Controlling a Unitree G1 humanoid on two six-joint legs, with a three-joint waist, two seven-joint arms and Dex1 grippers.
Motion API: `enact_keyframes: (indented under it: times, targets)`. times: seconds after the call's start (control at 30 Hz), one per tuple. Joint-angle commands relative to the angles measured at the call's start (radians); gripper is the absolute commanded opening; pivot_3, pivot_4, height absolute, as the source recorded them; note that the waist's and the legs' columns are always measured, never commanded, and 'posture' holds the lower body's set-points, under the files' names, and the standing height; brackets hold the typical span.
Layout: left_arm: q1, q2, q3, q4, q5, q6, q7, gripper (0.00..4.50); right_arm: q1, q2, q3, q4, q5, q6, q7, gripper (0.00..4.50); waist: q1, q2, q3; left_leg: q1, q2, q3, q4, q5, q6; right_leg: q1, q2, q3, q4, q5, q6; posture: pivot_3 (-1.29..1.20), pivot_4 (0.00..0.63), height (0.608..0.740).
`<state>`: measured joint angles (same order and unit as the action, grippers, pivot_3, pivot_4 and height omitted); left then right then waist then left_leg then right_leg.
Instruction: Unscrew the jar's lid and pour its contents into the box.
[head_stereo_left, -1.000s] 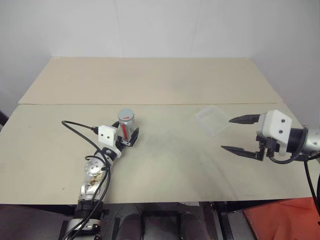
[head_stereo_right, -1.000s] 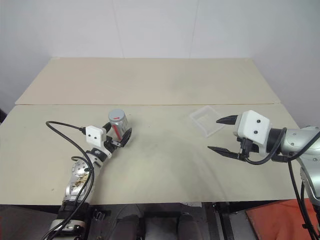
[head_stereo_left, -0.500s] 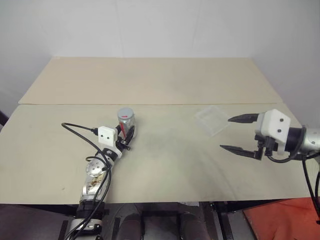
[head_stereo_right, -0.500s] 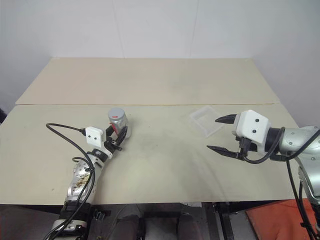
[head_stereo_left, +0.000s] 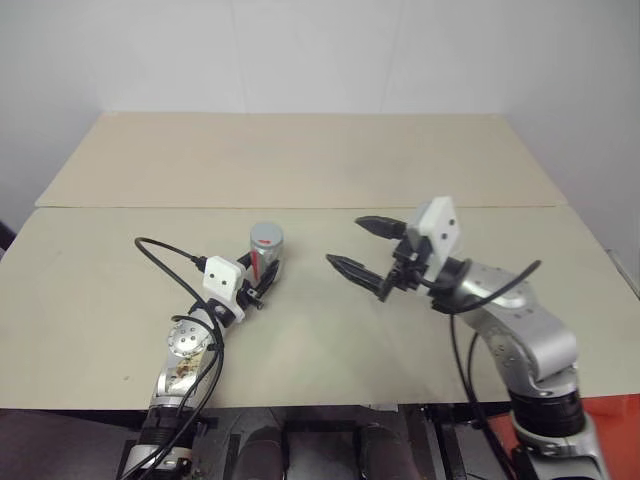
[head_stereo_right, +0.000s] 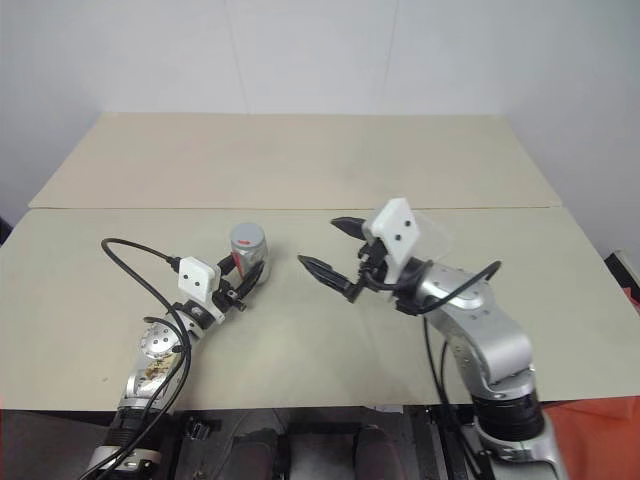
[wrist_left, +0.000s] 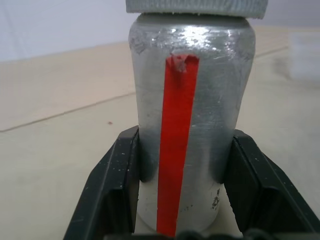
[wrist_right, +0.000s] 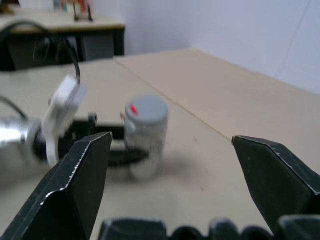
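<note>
- My left pincer (head_stereo_left: 262, 283) is nearest to me. It pinches the jar (head_stereo_left: 264, 255) low on its sides, and the jar stands upright on the counter (head_stereo_left: 300, 170).
- In my left wrist view, a black finger (wrist_left: 112, 187) presses on each side of the jar, with the red stripe (wrist_left: 176, 145) between them.
- The lid (head_stereo_left: 266, 236) is on top of the jar, with a small red mark on it. So I think the unscrewing has not begun, and nothing is poured yet.
- My right pincer (head_stereo_left: 362, 250) is spread wide and holds nothing. It hangs just beside the jar and points at it, not touching.
- I think the next job is to close it on the lid and twist.
- The box (head_stereo_right: 432, 232) is past my right pincer, partly hidden behind its white block. It looks empty as far as I can see.
- There is bare counter between the jar and the box, so I have room to tip the jar.
- Farther off, the back of the counter is bare up to the wall, and every edge is far from the jar.
</note>
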<state>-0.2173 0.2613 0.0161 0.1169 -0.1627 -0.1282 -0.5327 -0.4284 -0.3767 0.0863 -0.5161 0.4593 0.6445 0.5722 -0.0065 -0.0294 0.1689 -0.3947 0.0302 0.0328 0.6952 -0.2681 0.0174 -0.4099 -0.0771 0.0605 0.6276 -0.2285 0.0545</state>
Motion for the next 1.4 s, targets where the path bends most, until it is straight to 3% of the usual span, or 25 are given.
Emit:
enact_keyframes:
  times: [0.03,0.4,0.53,1.27,1.4]
  targets:
    - [-0.008,-0.012,-0.033,-0.080,-0.019,-0.017,-0.026,2.02,-0.031,0.031,0.032,-0.040,0.017,0.008,-0.021,4.50,0.000,0.000,0.000,0.000,0.000,0.000,0.000,0.000,0.000,0.000,0.000,0.000,0.000,0.000,0.000,0.00,0.150,0.740]
    - [-0.006,-0.047,-0.072,-0.135,-0.028,-0.012,-0.052,2.02,-0.118,0.162,0.129,0.126,-0.137,-0.091,-0.114,4.50,-0.009,0.000,0.000,-0.009,0.000,0.001,0.000,0.001,-0.001,-0.012,0.001,0.001,0.003,0.001,-0.001,0.00,0.150,0.740]
    - [0.008,-0.044,-0.084,-0.147,-0.027,-0.013,-0.062,2.02,-0.129,0.162,0.145,0.175,-0.198,-0.141,-0.114,4.50,-0.008,0.000,0.000,-0.009,0.000,0.002,0.000,0.001,-0.001,-0.012,0.001,0.001,0.002,0.001,-0.001,0.00,0.150,0.740]
    - [-0.008,-0.039,-0.074,-0.144,-0.054,0.013,-0.075,2.02,-0.105,0.168,0.155,0.176,-0.215,-0.162,-0.048,4.50,-0.008,0.000,0.000,-0.009,0.001,0.004,0.000,0.001,-0.001,-0.012,0.001,0.001,0.002,0.001,-0.001,0.00,0.150,0.740]
    - [-0.012,-0.035,-0.069,-0.144,-0.064,0.014,-0.078,2.02,-0.102,0.164,0.164,0.182,-0.226,-0.162,-0.045,3.29,-0.008,0.000,0.000,-0.009,0.001,0.003,0.000,0.001,-0.001,-0.012,0.001,0.001,0.002,0.001,-0.001,0.00,0.150,0.740]
